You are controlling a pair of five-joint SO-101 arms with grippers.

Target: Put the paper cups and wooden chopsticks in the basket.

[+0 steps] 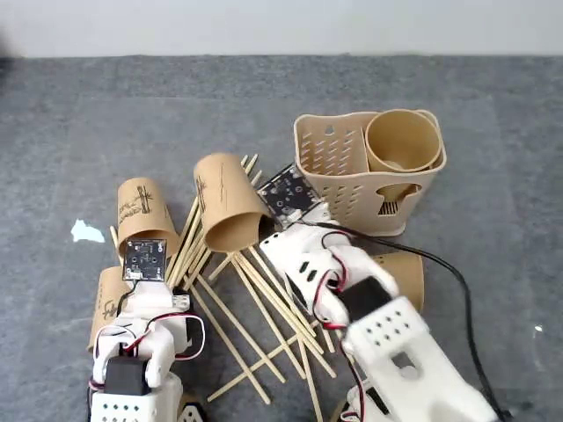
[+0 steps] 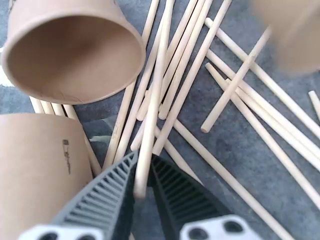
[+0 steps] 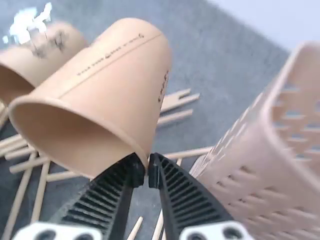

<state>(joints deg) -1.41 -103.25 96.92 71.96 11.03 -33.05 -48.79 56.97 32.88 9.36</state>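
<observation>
My right gripper (image 3: 141, 169) is shut on the rim of a paper cup (image 3: 100, 112), which hangs tilted beside the beige slotted basket (image 3: 270, 150). From above, that cup (image 1: 227, 202) is just left of the basket (image 1: 343, 176), which holds another cup (image 1: 403, 141). My left gripper (image 2: 142, 175) is shut on a wooden chopstick (image 2: 155, 100) in the scattered pile (image 1: 264, 303). Two cups (image 2: 75, 47) (image 2: 35, 170) lie on their sides close to it. A further cup (image 1: 403, 274) lies to the right of the right arm.
The grey mat (image 1: 493, 264) covers the table. A small pale scrap (image 1: 86, 231) lies at the left. Chopsticks fan out between the two arms. A black cable (image 1: 457, 281) runs past the right arm.
</observation>
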